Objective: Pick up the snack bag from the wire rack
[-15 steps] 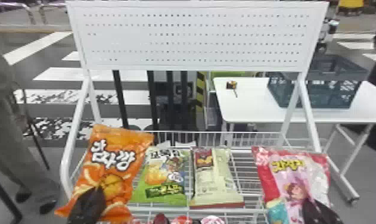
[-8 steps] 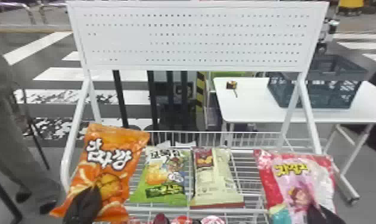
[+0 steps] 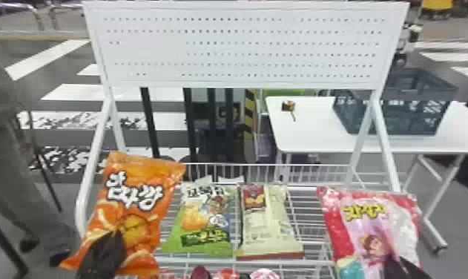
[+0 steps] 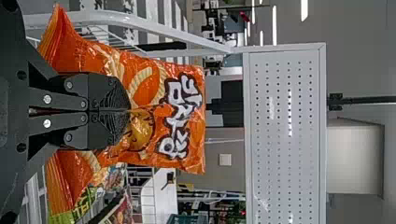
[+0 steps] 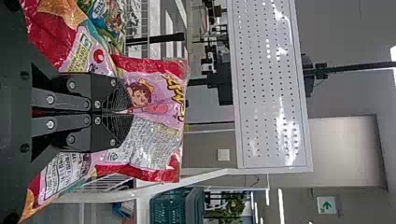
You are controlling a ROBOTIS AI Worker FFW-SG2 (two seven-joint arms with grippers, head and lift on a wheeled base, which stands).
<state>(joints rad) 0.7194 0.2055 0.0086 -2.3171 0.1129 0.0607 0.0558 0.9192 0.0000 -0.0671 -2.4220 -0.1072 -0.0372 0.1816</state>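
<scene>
Snack bags, two in hand. Left gripper grasps the orange snack bag at its lower middle; in the left wrist view the fingertips of the left gripper meet, with film pinched between them. Bag is at the left side of the wire rack, its top leaning toward the right; contact with the rack: cannot tell.

Right gripper grasps the red-and-pink snack bag, at the right side of the rack. Right wrist view: fingertips of the right gripper closed on creased film. Contact with the rack: cannot tell here either.

Between these, green snack bag and cream snack bag lie side by side on the rack wires. Perforated panel spans the rack's top. Behind, at right, a white worktop bears a dark crate and a small object.
</scene>
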